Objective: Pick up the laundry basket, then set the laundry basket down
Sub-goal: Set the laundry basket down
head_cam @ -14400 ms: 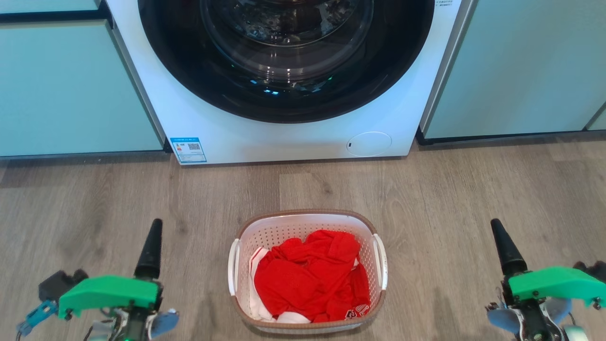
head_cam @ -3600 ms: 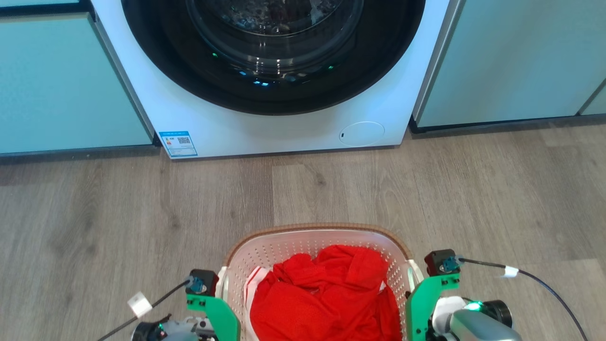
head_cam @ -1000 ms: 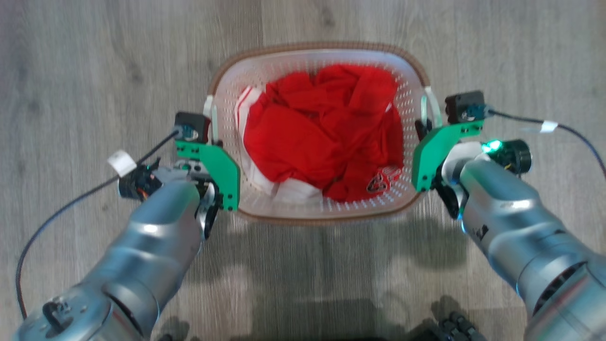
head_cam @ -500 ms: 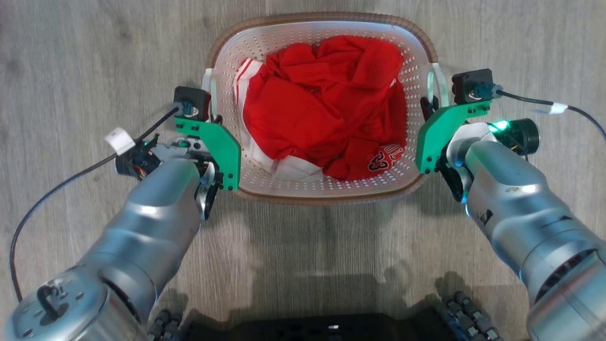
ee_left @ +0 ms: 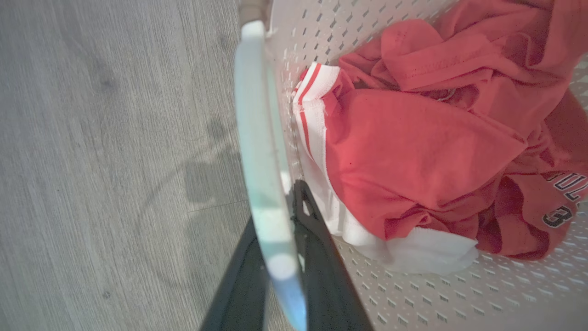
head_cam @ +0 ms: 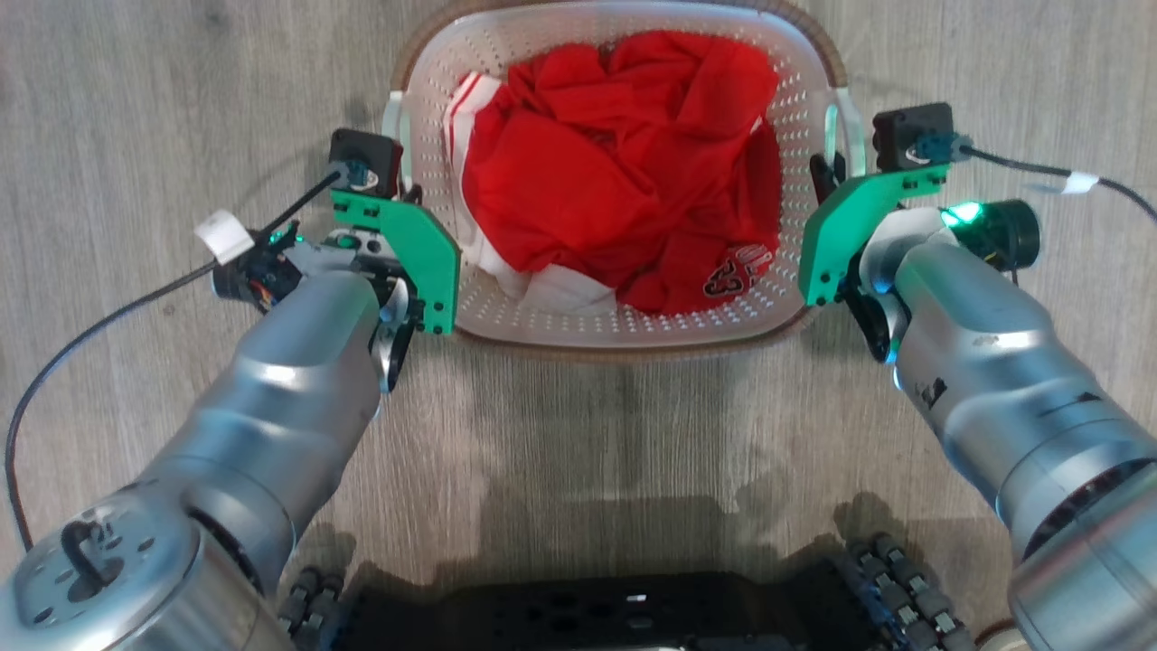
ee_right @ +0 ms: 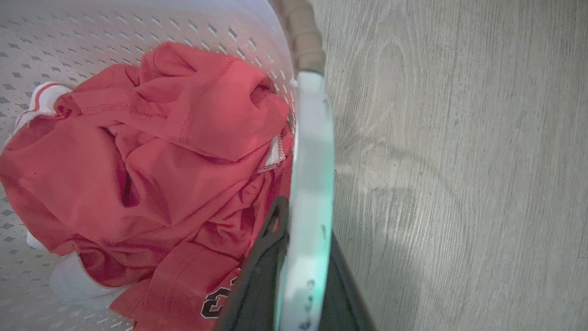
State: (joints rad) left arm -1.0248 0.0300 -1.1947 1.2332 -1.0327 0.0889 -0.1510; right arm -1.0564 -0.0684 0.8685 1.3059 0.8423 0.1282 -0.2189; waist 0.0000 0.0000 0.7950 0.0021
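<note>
One laundry basket (head_cam: 633,324) in play, white and perforated with a brown rim, sitting between the robot's two arms over the grey wood-grain floor (head_cam: 136,108); whether its base touches that floor, I can't tell. It has two white side handles, and both are taken. The left pincer (ee_left: 285,202) is clamped across the left handle (ee_left: 259,128), one dark finger inside the basket wall and one outside. The right pincer (ee_right: 305,216) bites the right handle (ee_right: 312,138) the same way. Inside is a crumpled heap of red clothing (head_cam: 624,172) with white, red-striped trim; how many garments, can't say. Writing: black-and-white print on a red fold, a "3" clear enough, "UL" just above it, the rest lost in creases. Two white tags (head_cam: 226,237), one out beside each wrist, nothing legible on either.
</note>
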